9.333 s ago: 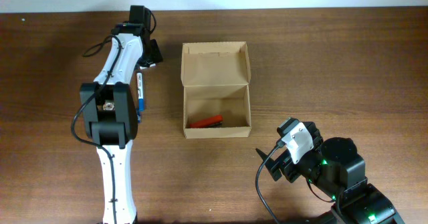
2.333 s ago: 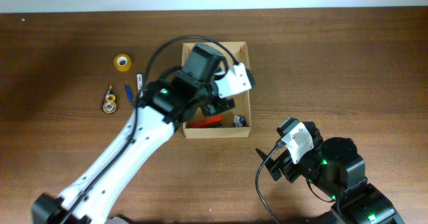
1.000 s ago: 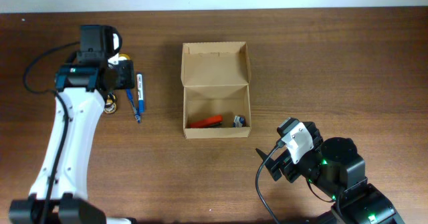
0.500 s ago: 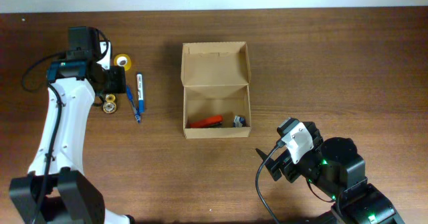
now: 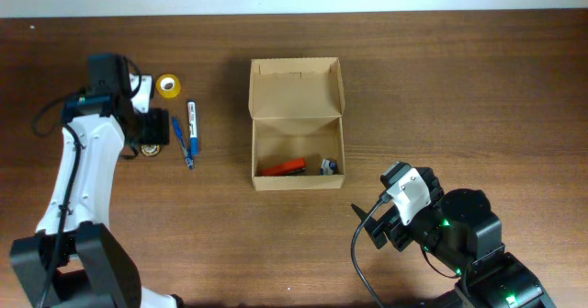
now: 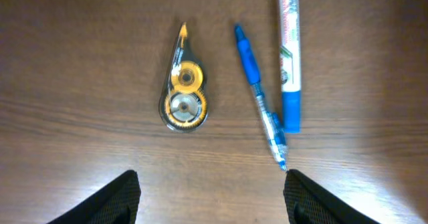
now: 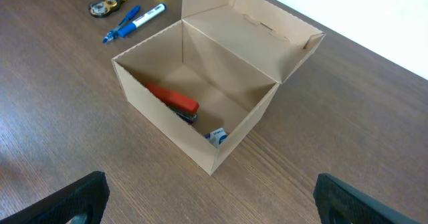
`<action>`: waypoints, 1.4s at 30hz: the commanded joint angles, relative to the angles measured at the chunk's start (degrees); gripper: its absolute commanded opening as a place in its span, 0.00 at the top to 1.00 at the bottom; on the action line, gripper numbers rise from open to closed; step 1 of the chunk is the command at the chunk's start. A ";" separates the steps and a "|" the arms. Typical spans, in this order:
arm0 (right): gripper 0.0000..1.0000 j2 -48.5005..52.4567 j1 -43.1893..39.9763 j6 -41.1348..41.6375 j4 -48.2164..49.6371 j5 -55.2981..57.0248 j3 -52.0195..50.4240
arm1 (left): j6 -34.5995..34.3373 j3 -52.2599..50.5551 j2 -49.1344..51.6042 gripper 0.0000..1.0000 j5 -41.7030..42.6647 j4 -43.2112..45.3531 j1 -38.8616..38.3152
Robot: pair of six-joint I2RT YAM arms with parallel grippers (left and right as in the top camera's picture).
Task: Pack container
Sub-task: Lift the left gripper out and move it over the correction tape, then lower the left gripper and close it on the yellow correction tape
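The brown cardboard container (image 5: 297,76) stands open at the table's middle, its flap lid folded back. It also shows in the right wrist view (image 7: 261,27). Inside lie a red item (image 7: 172,98) and a small blue-and-white item (image 7: 216,136). My left gripper (image 6: 210,198) is open and empty, hovering over a yellow correction-tape dispenser (image 6: 182,100), a blue pen (image 6: 259,97) and a white-and-blue marker (image 6: 289,57). In the overhead view it (image 5: 152,129) sits left of the pens. My right gripper (image 7: 214,204) is open and empty, in front of the container.
A yellow tape roll (image 5: 167,85) lies beyond the pen (image 5: 181,139) and the marker (image 5: 193,122), left of the container. The right arm's base (image 5: 459,234) stands at the front right.
My left arm put a small item in the container, then swung back left. In the last half second it moved slightly nearer, over the correction tape. The right arm is still.
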 commanded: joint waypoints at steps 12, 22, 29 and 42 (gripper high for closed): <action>0.01 0.04 0.48 -0.26 0.15 0.55 -0.22 | 9.53 -14.36 0.17 0.24 -1.42 20.87 3.89; 0.01 0.04 0.48 -0.26 0.15 0.55 -0.22 | 9.51 -17.00 3.10 0.06 -0.85 28.94 4.00; 0.01 0.04 0.48 -0.26 0.15 0.55 -0.22 | 8.63 -17.00 5.79 0.06 0.59 30.71 3.89; 0.01 0.04 0.48 -0.26 0.15 0.55 -0.22 | 7.23 -17.00 9.70 0.08 0.59 35.12 3.85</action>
